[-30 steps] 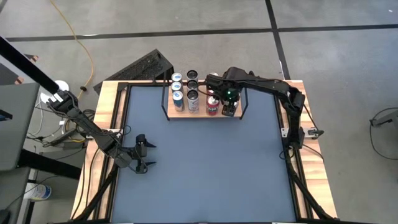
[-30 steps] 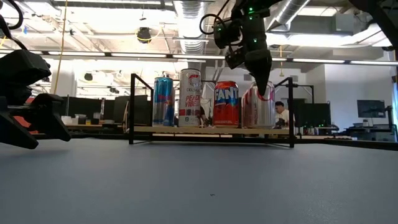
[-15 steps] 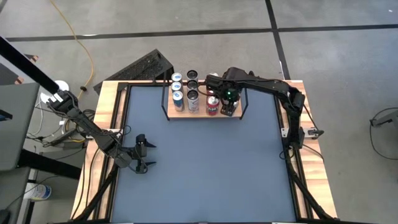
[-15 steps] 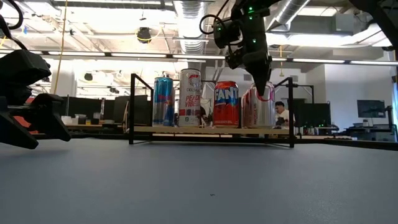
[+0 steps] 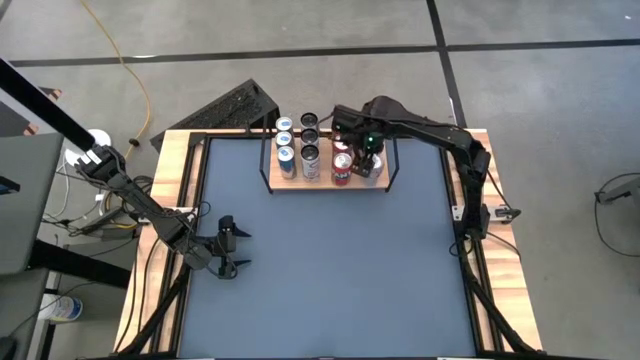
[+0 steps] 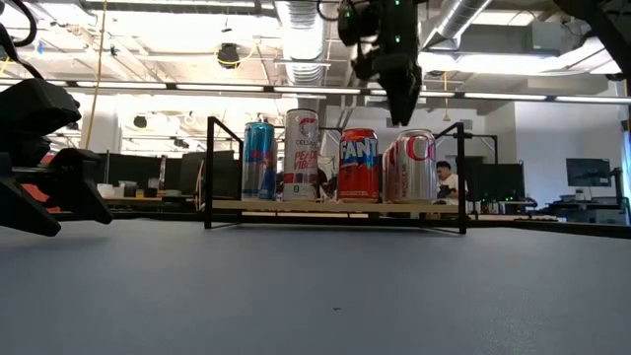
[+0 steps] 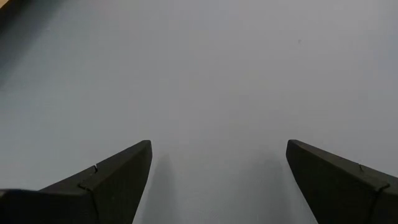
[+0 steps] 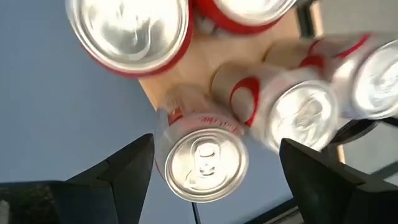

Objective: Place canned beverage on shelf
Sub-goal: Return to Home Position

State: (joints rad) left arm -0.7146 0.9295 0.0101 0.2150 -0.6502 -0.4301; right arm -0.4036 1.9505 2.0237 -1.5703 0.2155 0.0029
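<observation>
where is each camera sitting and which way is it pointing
high: above the table, facing steeply down, tilted toward the shelf; shows left gripper near the table's left edge, right gripper over the shelf.
low: at tabletop height, looking level at the shelf's cans; right gripper hangs above them.
left wrist: on the left arm, facing bare table between its open fingers.
right wrist: on the right arm, looking down on the cans between its open fingers.
shared: high, low and right wrist all see the shelf.
</observation>
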